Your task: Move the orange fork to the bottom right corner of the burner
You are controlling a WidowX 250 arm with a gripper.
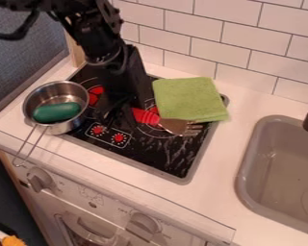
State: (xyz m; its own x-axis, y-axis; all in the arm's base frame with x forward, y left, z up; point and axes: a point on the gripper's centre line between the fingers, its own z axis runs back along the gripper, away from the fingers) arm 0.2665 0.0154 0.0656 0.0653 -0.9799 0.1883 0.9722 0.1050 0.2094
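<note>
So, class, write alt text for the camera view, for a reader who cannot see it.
A black robot gripper hangs over a black cooktop, close to a fork with an orange-red handle, next to a green cloth. At left, a metal pot holds a dark green object; at right is a grey sink.

The fixed camera stands high over the front of the desk (215, 168) and looks down at a slant, facing the tiled wall (253, 36) that runs from 12 to 3 o'clock. It sits fairly near: the burner (166, 161) lies whole around the middle, while the sink (245, 180) is cut off by the edge at 4 o'clock. The view is turned, so the desk's front edge slopes from 9 down toward 5 o'clock, with the knobbed front panel (111, 202) below it at 7.
</note>
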